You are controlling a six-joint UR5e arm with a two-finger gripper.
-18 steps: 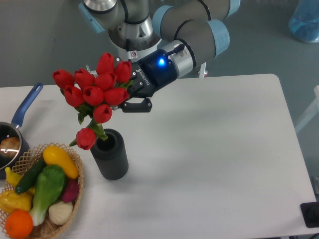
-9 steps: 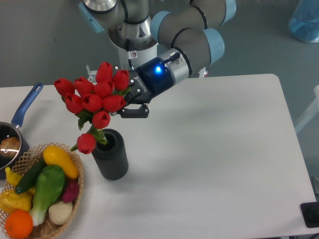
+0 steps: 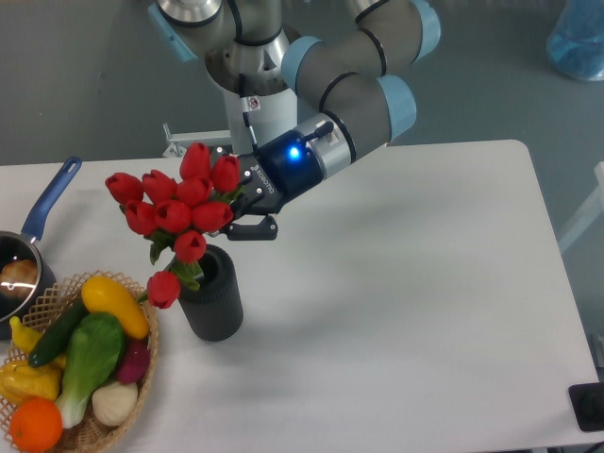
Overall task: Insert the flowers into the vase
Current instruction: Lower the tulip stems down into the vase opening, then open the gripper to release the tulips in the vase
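While the white worktop (image 3: 406, 283) stands before a grey wall, one vase (image 3: 211, 304) sits on it, with one wicker basket (image 3: 142, 363) just beside it. Above the vase, the pincer (image 3: 243, 212) clamps the flowers (image 3: 179, 203), about ten tulips, stems reaching into its mouth.

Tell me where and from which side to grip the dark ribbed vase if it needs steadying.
Grip the vase around its ribbed mid-body, coming in level from its right, the open table side. It stands upright and cylindrical, so fingers can close across its round wall. The flowers, held by the gripper, block the mouth from above, and the wicker basket crowds its left.
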